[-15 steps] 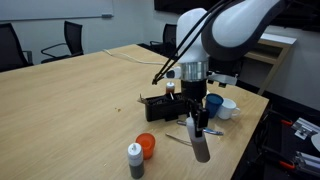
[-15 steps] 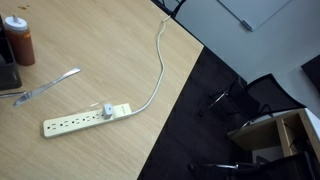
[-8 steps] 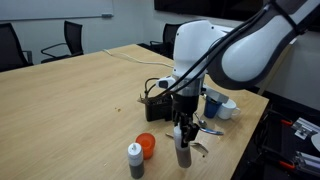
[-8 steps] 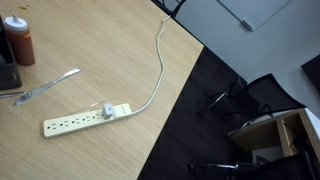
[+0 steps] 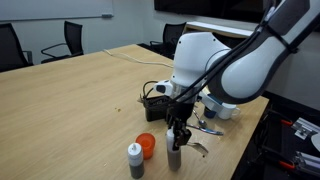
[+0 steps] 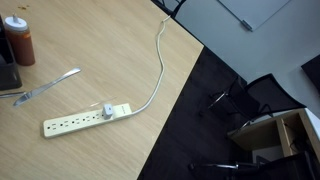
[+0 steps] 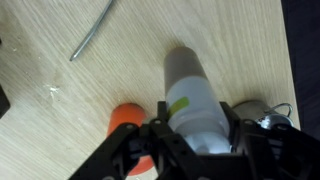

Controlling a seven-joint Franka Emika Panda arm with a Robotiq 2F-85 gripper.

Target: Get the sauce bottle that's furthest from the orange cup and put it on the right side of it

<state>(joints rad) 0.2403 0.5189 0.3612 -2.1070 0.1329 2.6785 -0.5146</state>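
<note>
Hand [image 5: 176, 138] is clamped round the sauce bottle [image 5: 174, 159], which is upright just beside the orange cup [image 5: 146, 144]. I can't tell if its base is touching the desk [image 5: 70, 100]. My guess is it's a light, smooth plastic bottle, slim and tippy, so gripping round the body with a snug squeeze seems the safe bet. Room's tight: the cup and the grey bottle [image 5: 134, 160] are on one side, and the desk edge is close on the other.
</note>
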